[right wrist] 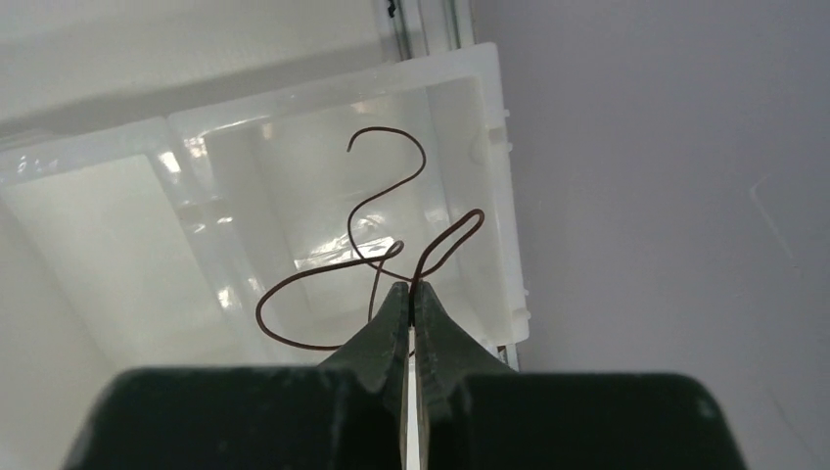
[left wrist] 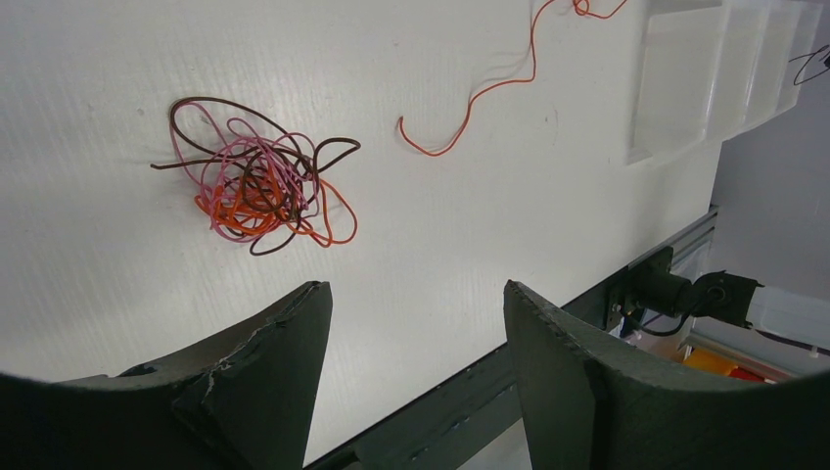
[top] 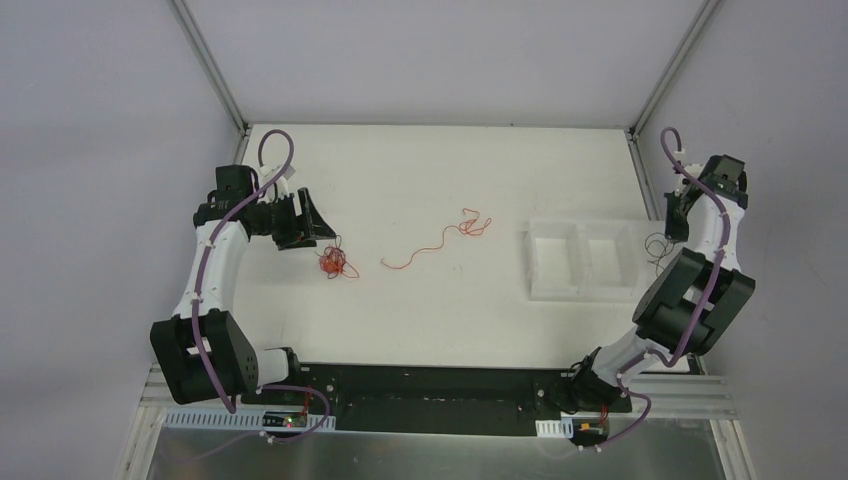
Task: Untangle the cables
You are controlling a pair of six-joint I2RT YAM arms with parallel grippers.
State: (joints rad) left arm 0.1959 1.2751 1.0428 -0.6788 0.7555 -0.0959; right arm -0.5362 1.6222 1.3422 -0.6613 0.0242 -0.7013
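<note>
A small wad of thin cables (top: 335,263), pink, orange and dark brown, lies on the white table; it shows in the left wrist view (left wrist: 256,181). A loose red-orange cable (top: 435,240) lies curled to its right, also in the left wrist view (left wrist: 489,88). My left gripper (top: 318,228) is open and empty just up-left of the wad (left wrist: 416,294). My right gripper (top: 672,228) is shut on a thin dark brown cable (right wrist: 391,240) and holds it above the right compartment of a clear tray (right wrist: 489,147). The cable dangles at the tray's right end (top: 655,248).
The clear plastic tray (top: 555,292) with compartments stands at the table's right side and shows in the left wrist view (left wrist: 685,137). Grey walls close in the left, back and right. The black base rail (top: 430,400) runs along the near edge.
</note>
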